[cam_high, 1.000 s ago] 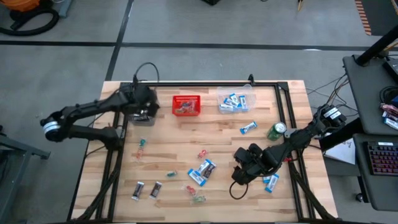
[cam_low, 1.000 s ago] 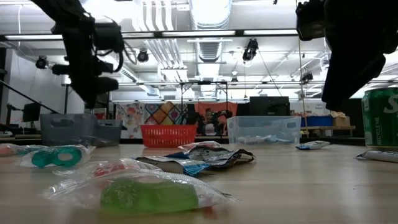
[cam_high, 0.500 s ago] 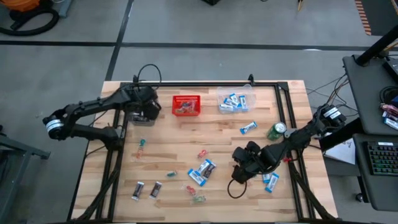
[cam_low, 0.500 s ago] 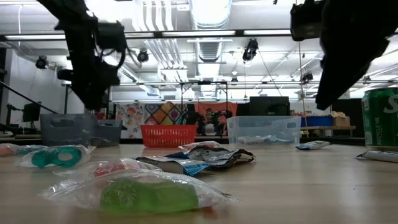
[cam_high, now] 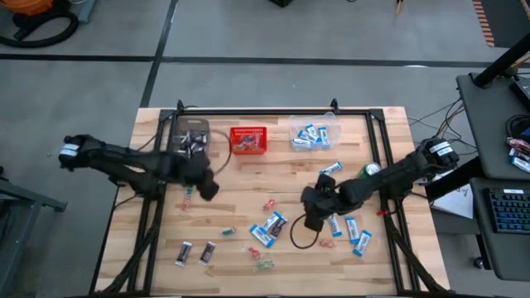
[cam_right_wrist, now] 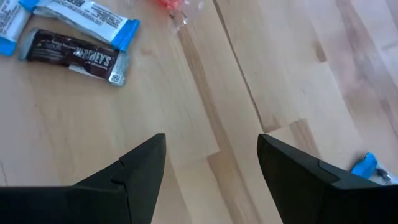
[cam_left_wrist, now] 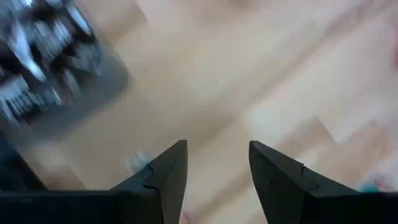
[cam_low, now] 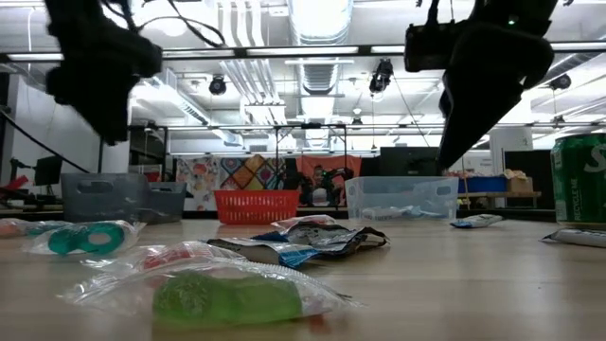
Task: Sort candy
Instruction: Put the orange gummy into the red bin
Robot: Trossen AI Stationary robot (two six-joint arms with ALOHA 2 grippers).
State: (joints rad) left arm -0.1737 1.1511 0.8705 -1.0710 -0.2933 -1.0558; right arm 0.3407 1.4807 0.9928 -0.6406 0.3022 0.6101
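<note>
Both grippers stand spread and empty. Left gripper (cam_high: 204, 189) hovers over bare table (cam_high: 240, 186), between the grey bin (cam_high: 190, 138) and the scattered candy; its wrist view shows parted fingers (cam_left_wrist: 165, 171) with nothing between them. Right gripper (cam_high: 312, 217) hangs near mid-table, fingers (cam_right_wrist: 140, 165) wide, beside the central candy pile (cam_high: 272, 225).

In view:
- Table: candy lies loose across its near half.
- Clear bin (cam_high: 313, 132): holds blue-and-white packets.
- Red basket (cam_high: 248, 140): contents too small to tell.
- Grey bin: holds dark bars.
- Dark bars (cam_high: 195, 252): two at the near left, well apart from either gripper.
- Blue packets (cam_high: 349, 231): just beside the right gripper.
- Twist-wrapped pieces (cam_high: 188, 195): one just beside the left gripper.

Step in hand (judged): each arm selects its next piece. Centre the fingers over one piece only, descend square to the table, and close on the wrapper's body, not its loose tail.

Changes from a second ago: the left arm has left the grey bin and its fingers, then closed, have opened (a drop-off, apparently). The right gripper has moved from the near right toward the centre, uncovering more blue packets.
</note>
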